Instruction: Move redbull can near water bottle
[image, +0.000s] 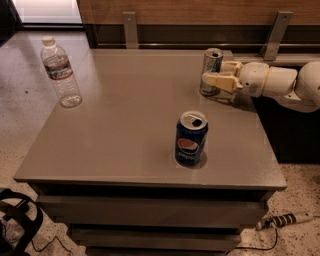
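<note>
The redbull can (212, 61), slim and silver-blue, stands upright at the table's far right. My gripper (216, 74) reaches in from the right at the can's lower half. It has closed most of the way, with one cream finger (218, 80) in front of the can and the other behind it, so the can sits between the jaws. The water bottle (60, 71), clear with a white cap and a label band, stands upright at the table's far left edge, far from the can.
A wider dark blue Pepsi can (190, 138) stands front of centre on the grey table (115, 125). A wooden wall with metal brackets (130, 27) runs behind. Cables and a power strip (282, 220) lie on the floor.
</note>
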